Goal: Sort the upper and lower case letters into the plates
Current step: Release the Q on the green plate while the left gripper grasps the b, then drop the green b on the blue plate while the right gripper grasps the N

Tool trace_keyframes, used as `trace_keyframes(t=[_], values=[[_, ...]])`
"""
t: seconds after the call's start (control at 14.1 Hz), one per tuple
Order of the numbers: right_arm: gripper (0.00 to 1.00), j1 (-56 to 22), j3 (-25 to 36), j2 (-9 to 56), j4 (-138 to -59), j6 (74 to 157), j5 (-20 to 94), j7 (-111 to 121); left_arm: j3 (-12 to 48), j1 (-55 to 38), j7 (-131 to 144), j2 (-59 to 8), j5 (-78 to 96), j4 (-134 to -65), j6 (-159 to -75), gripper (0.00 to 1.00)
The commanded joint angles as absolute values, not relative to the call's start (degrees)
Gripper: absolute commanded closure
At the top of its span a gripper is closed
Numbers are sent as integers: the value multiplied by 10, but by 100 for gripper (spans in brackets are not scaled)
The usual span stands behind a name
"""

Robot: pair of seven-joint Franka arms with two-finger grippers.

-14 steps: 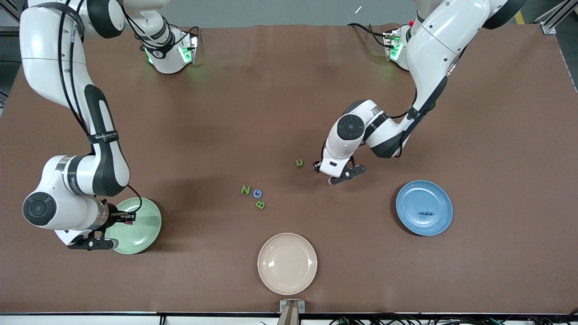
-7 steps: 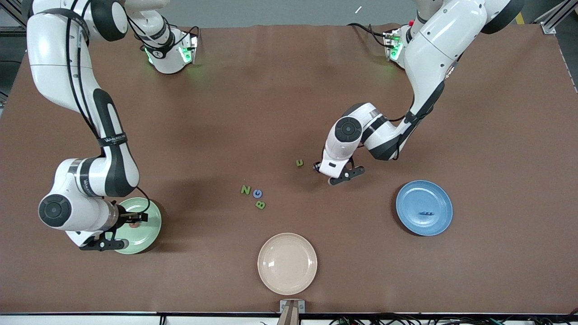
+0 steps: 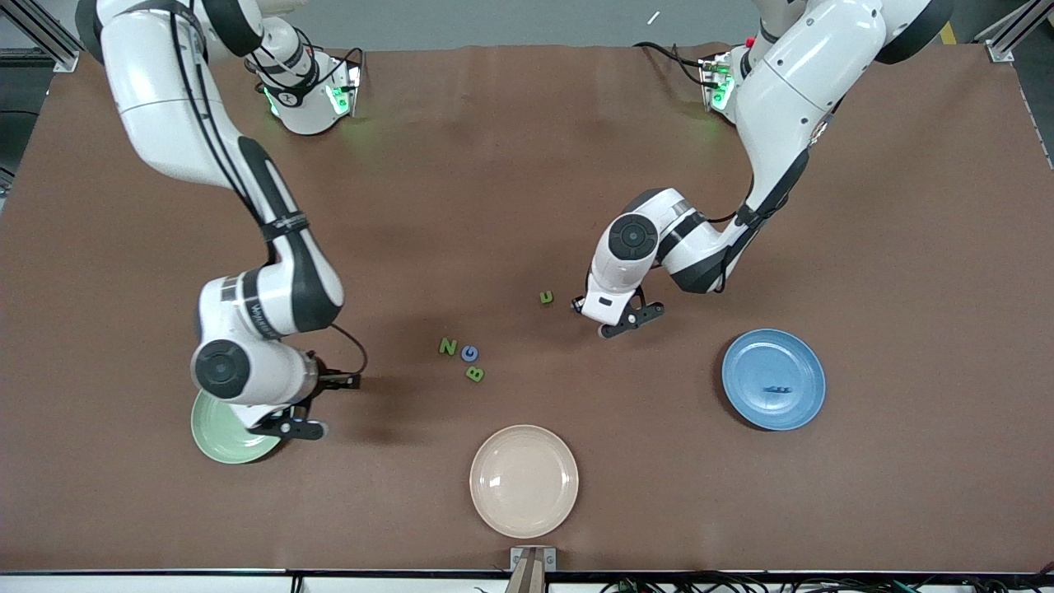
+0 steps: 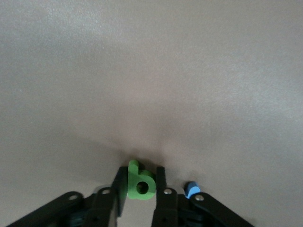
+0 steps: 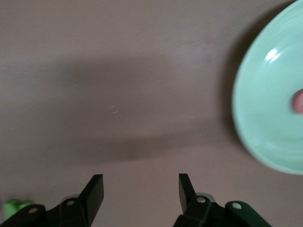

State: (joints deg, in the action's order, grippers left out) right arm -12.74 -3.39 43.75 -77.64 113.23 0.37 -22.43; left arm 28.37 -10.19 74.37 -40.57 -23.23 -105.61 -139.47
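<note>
Right tool (image 3: 329,394) now off the mint plate (image 3: 216,436); left tool (image 4: 141,196) seemingly shut on green letter (image 4: 140,182).

Brown table (image 3: 510,165): three plates (image 3: 524,480), scattered letters (image 3: 469,354).

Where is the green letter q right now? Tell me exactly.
The green letter q is clamped between the left gripper's fingers, low over the table near its middle, beside the green u, as the left wrist view shows.

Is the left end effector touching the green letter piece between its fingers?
Touching. The left wrist view shows the left end effector shut on the green letter piece, both fingers pressed against its sides.
</note>
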Motion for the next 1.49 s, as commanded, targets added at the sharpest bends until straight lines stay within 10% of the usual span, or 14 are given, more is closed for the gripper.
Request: trace_keyframes(t=[0.0,0.78,0.92,1.06,1.42], values=[[27,-159,-45,426,-788,1130,8,-308,280,-96,756,-398,-246,-1044,-1389,100],[27,-261,-44,430,-904,1306,8,-465,269,111,543,-347,-319,-1017,-1350,96],[27,-261,-44,429,-911,1309,7,-465,268,139,516,-362,-319,-1015,-1351,72],[27,-263,-44,429,-914,1310,8,-465,269,146,516,-362,-320,-1020,-1351,22],[36,-265,-44,430,-925,1324,7,-466,323,136,569,-347,-319,-1047,-1335,1]])
